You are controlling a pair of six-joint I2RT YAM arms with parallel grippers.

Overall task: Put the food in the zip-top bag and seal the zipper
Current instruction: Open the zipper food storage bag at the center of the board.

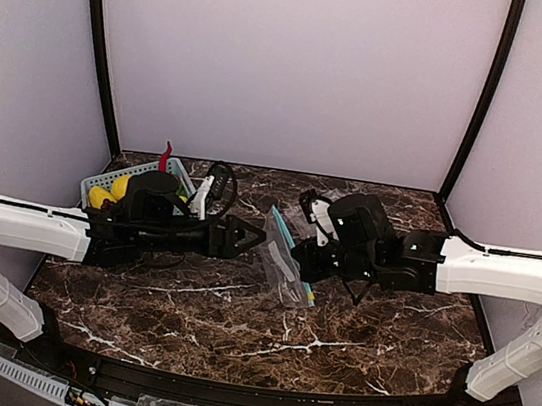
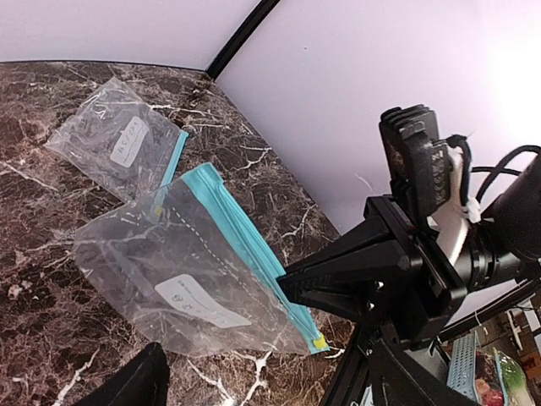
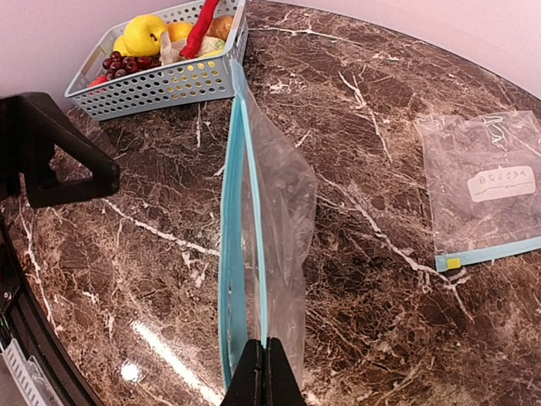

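My right gripper [image 3: 265, 372] is shut on one lip of the zip-top bag [image 3: 283, 211] and holds it upright above the table. Its teal zipper [image 3: 232, 254] is parted into a narrow gap. In the top view the bag [image 1: 280, 248] hangs between both grippers. My left gripper [image 1: 253, 241] is open and empty, just left of the bag. In the left wrist view the bag [image 2: 169, 271] fills the middle, and the right gripper [image 2: 292, 283] pinches its zipper [image 2: 245, 245]. Two yellow lemons [image 3: 144, 34] lie in the basket [image 3: 161, 85].
A second clear bag [image 3: 486, 194] lies flat on the marble, also seen in the left wrist view [image 2: 118, 144]. The basket [image 1: 103, 179] at the back left also holds a red chili [image 3: 200, 25] and dark grapes [image 3: 127, 61]. Walls enclose the table.
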